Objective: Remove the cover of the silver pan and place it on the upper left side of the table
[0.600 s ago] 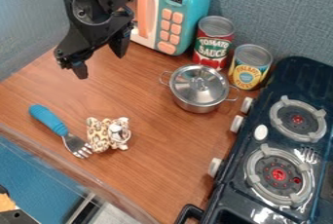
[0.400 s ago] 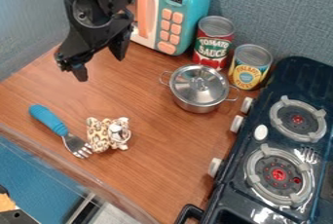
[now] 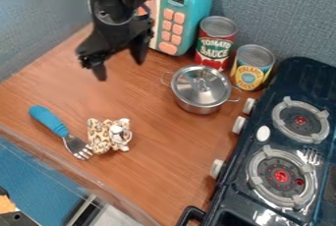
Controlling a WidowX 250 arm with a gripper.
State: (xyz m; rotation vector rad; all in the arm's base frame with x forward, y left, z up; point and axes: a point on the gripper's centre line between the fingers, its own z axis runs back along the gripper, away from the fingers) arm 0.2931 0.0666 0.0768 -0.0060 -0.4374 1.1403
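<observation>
The two-handled silver pan (image 3: 199, 108) stands upright on the upper right part of the wooden table (image 3: 154, 178); its round, shiny, knobbed cover (image 3: 189, 83) sits on top.

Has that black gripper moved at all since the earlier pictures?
Yes, the gripper has shifted toward the right of the view, closer to the silver pan, which has stayed put.
</observation>
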